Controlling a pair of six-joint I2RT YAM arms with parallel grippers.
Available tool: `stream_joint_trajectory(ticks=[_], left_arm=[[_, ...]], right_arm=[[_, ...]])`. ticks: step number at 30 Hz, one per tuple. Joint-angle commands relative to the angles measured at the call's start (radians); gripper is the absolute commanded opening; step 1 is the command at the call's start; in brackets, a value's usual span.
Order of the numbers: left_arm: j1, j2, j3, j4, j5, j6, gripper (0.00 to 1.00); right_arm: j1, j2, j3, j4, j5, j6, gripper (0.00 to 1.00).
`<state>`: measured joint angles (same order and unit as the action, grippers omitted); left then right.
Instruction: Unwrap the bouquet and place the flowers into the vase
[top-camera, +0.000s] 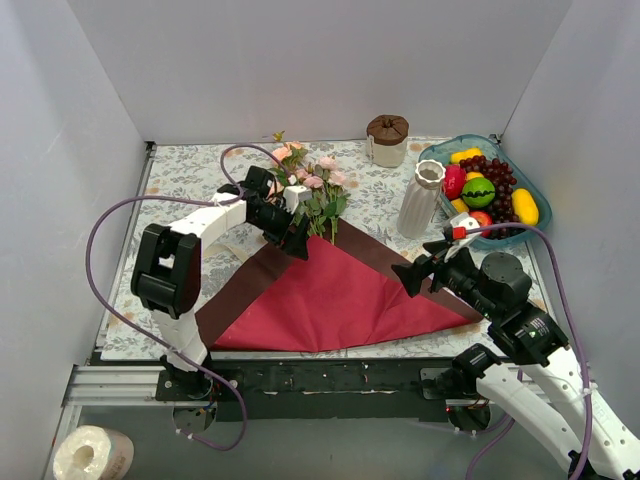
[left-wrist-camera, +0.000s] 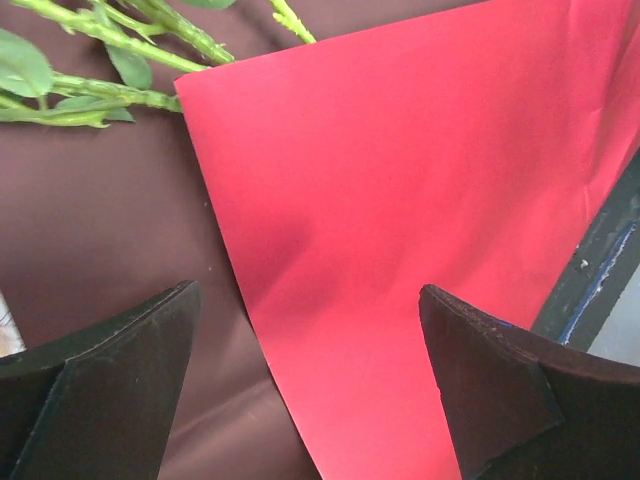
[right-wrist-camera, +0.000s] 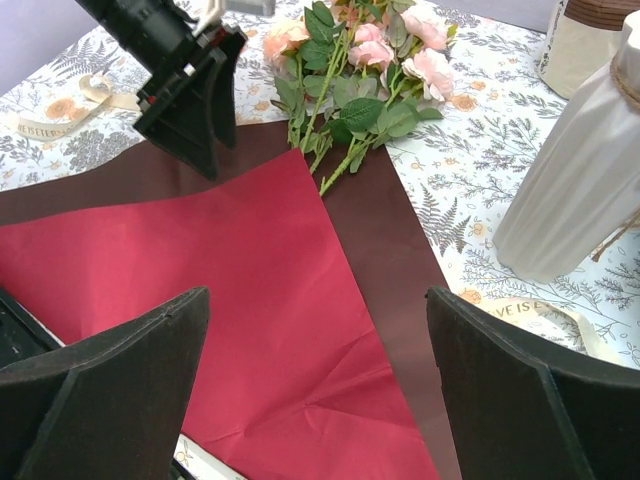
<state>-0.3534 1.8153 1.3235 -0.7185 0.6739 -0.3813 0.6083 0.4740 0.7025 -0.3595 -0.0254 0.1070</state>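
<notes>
Just ahead of the spread left pincer, the flowers, right pincer spread too

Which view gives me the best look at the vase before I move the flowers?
Top external: the whole vase stands upright there, round mouth visible. Right wrist shows only its ribbed body at the right edge, the mouth cut off. Left wrist shows none of it, just red paper and green stems.

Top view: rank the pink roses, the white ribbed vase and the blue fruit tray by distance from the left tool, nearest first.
1. Pink and peach artificial roses, just beyond the left tool.
2. Tall white ribbed vase, off to its right.
3. Blue tray of plastic fruit, far right corner.
</notes>
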Motion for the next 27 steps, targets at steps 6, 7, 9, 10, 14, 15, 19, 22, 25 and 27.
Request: stream_joint_trajectory(ticks=[6,7,9,10,14,15,19,22,25,27], left_arm=[[-0.021,0.094,0.029,0.100,-0.077,0.024,0.86],[-0.021,0.107,0.029,0.105,-0.074,0.027,0.85],[-0.022,0.119,0.031,0.108,-0.057,0.028,0.83],[-0.021,0.130,0.031,0.106,-0.054,0.032,0.82],[-0.022,0.144,0.034,0.100,-0.020,0.047,0.72],[-0.022,0.145,0.036,0.096,-0.013,0.048,0.69],[-0.022,0.148,0.042,0.076,0.038,0.058,0.55],[-0.025,0.150,0.048,0.065,0.056,0.062,0.50],[-0.030,0.154,0.062,0.056,0.079,0.062,0.40],[-0.033,0.164,0.075,0.045,0.087,0.065,0.34]], right_arm=[[-0.001,0.018,0.006,0.045,-0.027,0.008,0.95],[-0.002,0.017,0.006,0.045,-0.027,0.008,0.95],[-0.002,0.015,0.003,0.045,-0.027,0.011,0.95],[-0.002,0.017,0.000,0.045,-0.028,0.011,0.95],[-0.002,0.017,-0.012,0.048,-0.018,0.014,0.95],[-0.002,0.018,-0.017,0.048,-0.018,0.016,0.95],[-0.002,0.018,-0.034,0.062,-0.018,0.023,0.95],[-0.002,0.018,-0.038,0.068,-0.019,0.026,0.95],[-0.002,0.020,-0.041,0.068,-0.015,0.028,0.95],[-0.002,0.020,-0.043,0.067,-0.007,0.033,0.94]])
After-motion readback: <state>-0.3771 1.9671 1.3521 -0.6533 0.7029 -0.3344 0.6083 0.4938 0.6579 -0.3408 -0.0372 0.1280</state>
